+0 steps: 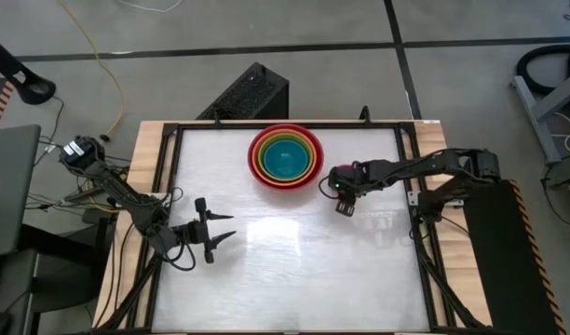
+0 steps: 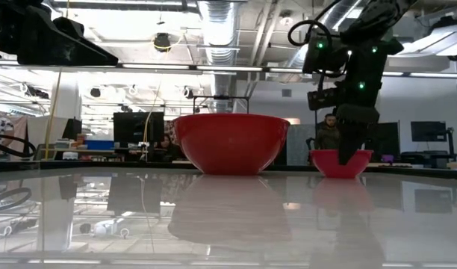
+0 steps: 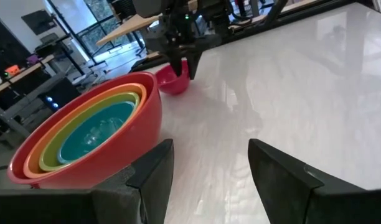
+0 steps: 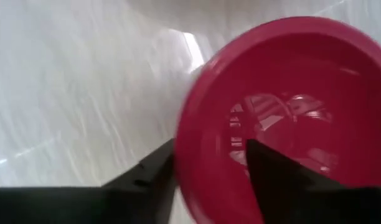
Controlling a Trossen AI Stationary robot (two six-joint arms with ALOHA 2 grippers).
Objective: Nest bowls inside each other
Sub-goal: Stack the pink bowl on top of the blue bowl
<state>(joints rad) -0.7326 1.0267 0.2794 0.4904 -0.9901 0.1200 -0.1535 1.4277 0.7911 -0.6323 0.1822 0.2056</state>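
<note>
The red bowl (image 2: 230,142) stands on its base at the table's far middle, with the orange (image 3: 129,98), lime green (image 3: 53,152) and teal (image 1: 285,160) bowls nested in it. The small magenta pink bowl (image 2: 339,164) rests on its base to their right. My right gripper (image 4: 209,146) points steeply down over the pink bowl's rim, open, one finger inside the bowl and one outside. My left gripper (image 1: 224,233) waits open at the near left, level above the table, holding nothing. My right gripper comes at the pink bowl from above, its fingers straddling the rim (image 4: 185,143) on the near side. The inner finger (image 4: 284,180) stands off the wall. I cannot tell whether the outer finger (image 4: 150,174) touches it. The bowl rests on the table.
The white tabletop (image 1: 294,270) has free room across its near half and between the stack and the pink bowl. A black frame (image 1: 411,186) runs along the table's edges. Beyond the far edge, the low view shows desks, monitors and people in the room.
</note>
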